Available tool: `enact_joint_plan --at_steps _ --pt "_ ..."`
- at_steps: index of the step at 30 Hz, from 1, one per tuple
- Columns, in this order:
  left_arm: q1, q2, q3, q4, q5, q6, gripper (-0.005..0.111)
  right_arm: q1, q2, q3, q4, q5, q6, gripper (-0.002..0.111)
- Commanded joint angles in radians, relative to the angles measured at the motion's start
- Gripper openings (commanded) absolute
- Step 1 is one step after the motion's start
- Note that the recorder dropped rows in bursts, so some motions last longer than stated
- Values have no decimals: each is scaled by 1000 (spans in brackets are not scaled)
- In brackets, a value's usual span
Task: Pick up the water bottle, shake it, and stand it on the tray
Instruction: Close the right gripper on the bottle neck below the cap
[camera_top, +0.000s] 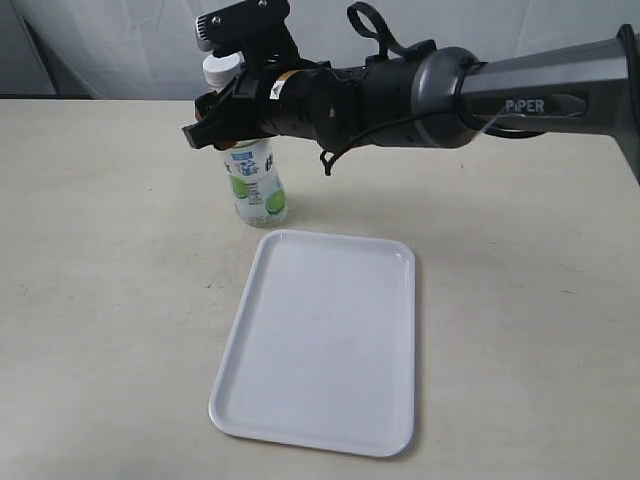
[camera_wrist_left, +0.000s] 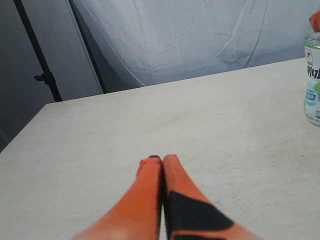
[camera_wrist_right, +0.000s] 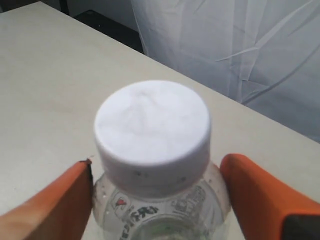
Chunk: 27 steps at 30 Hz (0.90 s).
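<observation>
The water bottle (camera_top: 258, 190), clear with a white cap and a lime-printed label, stands upright on the table just beyond the far left corner of the white tray (camera_top: 320, 345). My right gripper (camera_top: 232, 118) reaches in from the right and holds it at the shoulder under the cap. In the right wrist view its orange fingers (camera_wrist_right: 55, 205) press both sides of the bottle (camera_wrist_right: 152, 125), so the gripper (camera_wrist_right: 157, 166) is shut on it. My left gripper (camera_wrist_left: 162, 159) hovers shut and empty over bare table, with the bottle (camera_wrist_left: 313, 85) at that view's edge.
The tray lies flat with nothing on it. A white cloth backdrop (camera_top: 120, 40) hangs behind the beige table (camera_top: 110, 300). A dark stand pole (camera_wrist_left: 40, 55) shows beyond the table's edge in the left wrist view.
</observation>
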<state>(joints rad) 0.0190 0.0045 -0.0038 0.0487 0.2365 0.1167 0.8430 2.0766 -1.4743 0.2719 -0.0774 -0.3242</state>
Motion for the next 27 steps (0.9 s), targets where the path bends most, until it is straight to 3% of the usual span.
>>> enact_joint_plan --at_steps 1,15,18,22,27 --pt "0 -5 4 -3 -4 -4 0 7 -12 12 29 -4 9 69" --pt "0 -5 4 -3 -4 -4 0 7 53 12 76 -28 9 69" --pt "0 -5 4 -3 -4 -4 0 7 62 12 78 -22 9 51" --pt "0 -5 4 -3 -4 -4 0 7 62 12 81 -6 9 -1" --pt "0 -5 4 -3 -4 -4 0 7 60 12 91 34 11 2"
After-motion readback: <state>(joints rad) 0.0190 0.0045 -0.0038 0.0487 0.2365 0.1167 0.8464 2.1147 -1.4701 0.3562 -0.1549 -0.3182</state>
